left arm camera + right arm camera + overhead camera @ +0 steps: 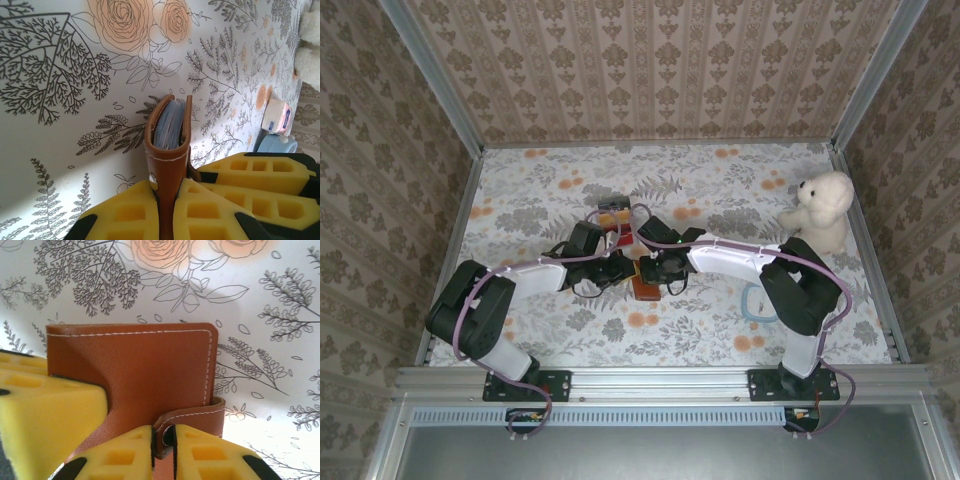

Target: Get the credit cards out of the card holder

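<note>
Yellow pads of the left gripper (167,205) clamp the card holder (167,145), which is held broad face up at mid-table (60,165).
The right gripper (167,445) is closing on the closure strap (192,417). The holder is closed, with no cards out. Opening step, I judge. Next: peel the strap free without twisting the holder from the left grip.

Brown card holder (135,370) w/ white stitching, floral-print table (720,320), cream teddy (823,208)

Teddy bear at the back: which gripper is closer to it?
Right. The right gripper is closing on the card holder mid-table, left of the teddy bear in the top view; the left gripper clamps the same card holder from farther left.
</note>
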